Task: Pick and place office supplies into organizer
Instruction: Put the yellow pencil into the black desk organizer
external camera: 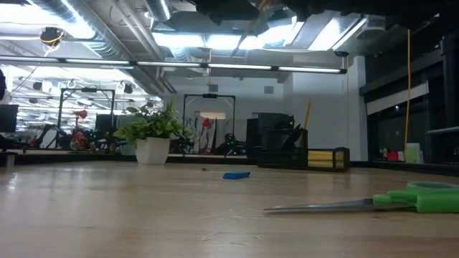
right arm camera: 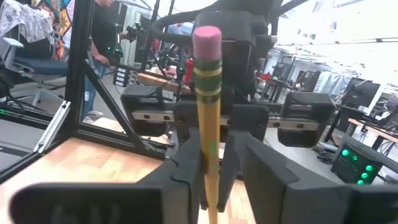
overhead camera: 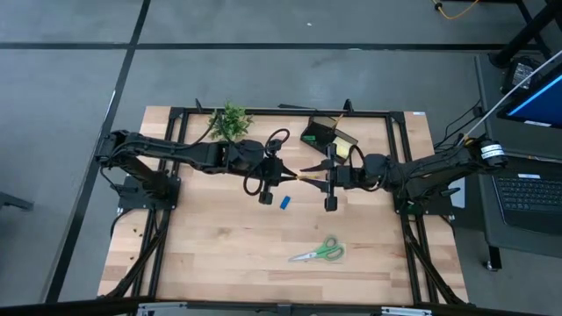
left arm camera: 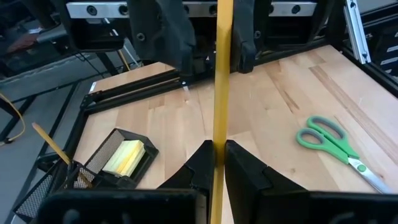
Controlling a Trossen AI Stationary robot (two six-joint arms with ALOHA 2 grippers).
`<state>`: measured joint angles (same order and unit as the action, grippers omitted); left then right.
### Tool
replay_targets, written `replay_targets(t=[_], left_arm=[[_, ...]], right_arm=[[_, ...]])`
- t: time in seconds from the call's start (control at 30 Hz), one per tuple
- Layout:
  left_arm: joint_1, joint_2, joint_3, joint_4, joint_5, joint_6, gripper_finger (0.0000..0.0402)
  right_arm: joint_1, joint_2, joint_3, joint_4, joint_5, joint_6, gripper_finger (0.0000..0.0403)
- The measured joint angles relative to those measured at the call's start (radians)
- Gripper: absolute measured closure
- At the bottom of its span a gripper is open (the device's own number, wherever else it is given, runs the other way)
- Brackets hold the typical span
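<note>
Both arms meet mid-table, raised off the wood, w/ one wooden pencil (overhead camera: pixel 309 174) spanning between them. The left gripper (left arm camera: pixel 217 163) is pinched tight on the yellow shaft; in its wrist view the pencil runs straight up between the two dark fingers toward the other arm. The right gripper (right arm camera: pixel 211 177) sits at the eraser end: pink eraser and green-banded ferrule stick out past its fingers, which flank the shaft close on both sides, but I can't tell if they're actually pressing it or just around it. The pencil slants steeply between the 2 grippers, eraser end up, just in front of the organizer (overhead camera: pixel 327 133), which stands at the table's far edge, right of the potted plant (overhead camera: pixel 230 121). The yellow sticky-note pad (left arm camera: pixel 127 155) lies in the organizer's low tray, and another pencil (external camera: pixel 308 113) leans out of its tall compartment. A small blue eraser (overhead camera: pixel 285 202) lies on the wood near the left gripper, on the near side. The green-handled scissors (overhead camera: pixel 320 253) lie flat closer to the front edge, well apart from everything else. A person (right arm camera: pixel 102 37) stands in the room beyond the table.
</note>
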<state>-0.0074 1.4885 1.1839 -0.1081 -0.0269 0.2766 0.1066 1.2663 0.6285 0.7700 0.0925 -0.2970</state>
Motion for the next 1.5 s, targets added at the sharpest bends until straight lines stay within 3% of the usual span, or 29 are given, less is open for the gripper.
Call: replay_targets(t=[0.4,0.63,0.9,1.13,1.5], left_arm=[[0.0,0.0,0.0,-0.03,0.0,0.023,0.0377],[0.0,0.0,0.0,-0.031,-0.002,0.025,0.0373],[0.021,0.0,0.001,-0.076,-0.005,0.018,0.0331],[0.065,-0.004,0.001,-0.13,-0.009,0.018,0.0306],[0.158,-0.006,0.001,-0.131,-0.003,0.051,0.0314]], right_arm=[[0.0,-0.002,0.0,-0.037,0.002,-0.004,0.0377],[0.0,-0.002,0.0,-0.034,0.003,-0.026,0.0378],[0.0,-0.007,0.0,-0.034,0.004,-0.026,0.0378],[0.0,-0.02,0.0,-0.116,0.149,-0.028,0.0378],[-0.092,-0.021,0.0,-0.151,0.336,0.029,0.0378]])
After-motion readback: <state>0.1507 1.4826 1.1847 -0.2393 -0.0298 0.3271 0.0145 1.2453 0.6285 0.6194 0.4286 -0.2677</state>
